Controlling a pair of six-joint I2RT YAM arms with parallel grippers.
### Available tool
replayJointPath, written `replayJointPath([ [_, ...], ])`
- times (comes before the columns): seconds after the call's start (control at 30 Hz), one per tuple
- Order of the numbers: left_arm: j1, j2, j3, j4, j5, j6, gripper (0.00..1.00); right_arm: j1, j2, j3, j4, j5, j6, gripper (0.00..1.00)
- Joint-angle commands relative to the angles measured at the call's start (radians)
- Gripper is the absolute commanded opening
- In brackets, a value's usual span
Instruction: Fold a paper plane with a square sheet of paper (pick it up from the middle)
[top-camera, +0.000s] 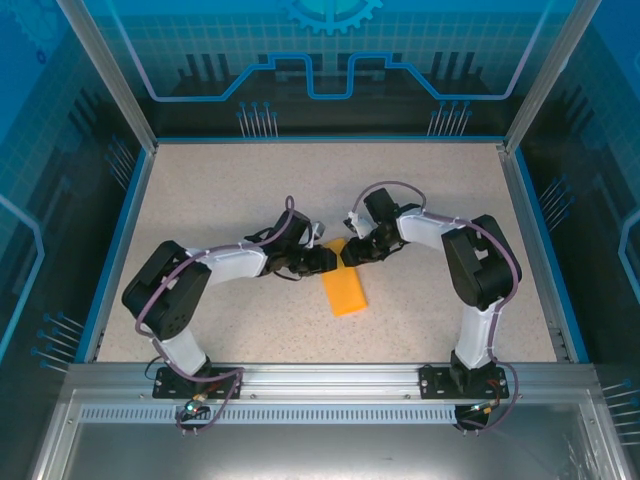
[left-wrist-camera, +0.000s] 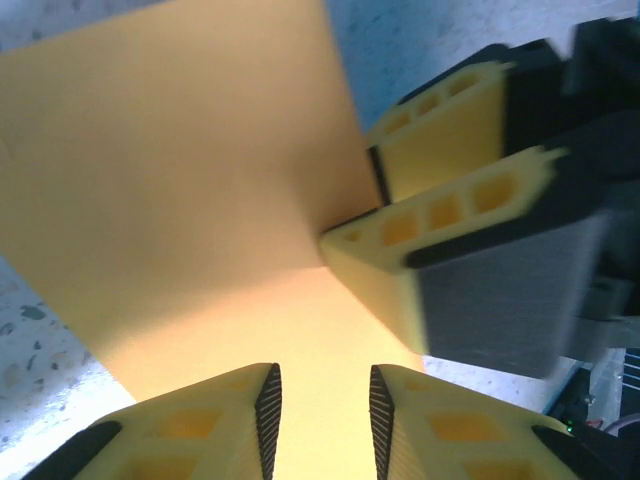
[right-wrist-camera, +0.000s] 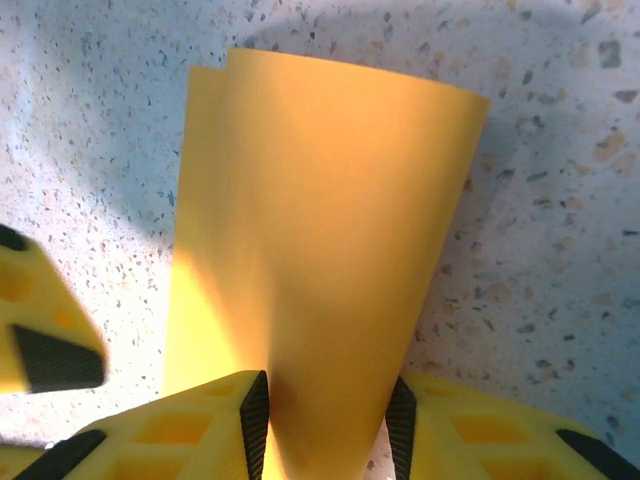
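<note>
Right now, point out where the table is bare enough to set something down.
Crowded: the centre, where left gripper and right gripper meet at the far end of the paper. Bare: the table strip beyond them to the back rim, both far corners, and the near patch between paper and front rail.

You see the square sheet of paper as plain orange-yellow, with no print, paler where the light falls on it. The table under it is beige, speckled with dark and brown flecks, and edged by a blue border. The left gripper and right gripper have yellow fingers with black ribbed pads. The left arm and right arm are white and black, with purple cables. The walls are blue with lighter circuit-like lines.
</note>
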Motion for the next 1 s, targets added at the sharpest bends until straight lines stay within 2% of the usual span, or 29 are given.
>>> replayJointPath([
  [0.0,-0.004,-0.061,0.057,-0.114,-0.025,0.042,0.34,0.009,0.020,0.036,-0.059,0.027,-0.055,0.38],
  [0.17,0.014,-0.092,0.089,-0.186,-0.072,0.069,0.38,0.017,0.022,0.044,-0.071,0.042,-0.073,0.37],
  [0.37,0.050,-0.118,0.078,-0.198,-0.105,0.063,0.39,0.036,0.017,0.047,-0.083,0.069,-0.100,0.38],
  [0.53,0.078,-0.150,0.054,-0.200,-0.104,0.062,0.40,0.038,0.016,0.052,-0.090,0.089,-0.101,0.38],
  [0.97,0.079,-0.121,0.026,-0.156,-0.077,0.031,0.41,0.057,0.034,0.063,-0.065,0.090,-0.033,0.39],
])
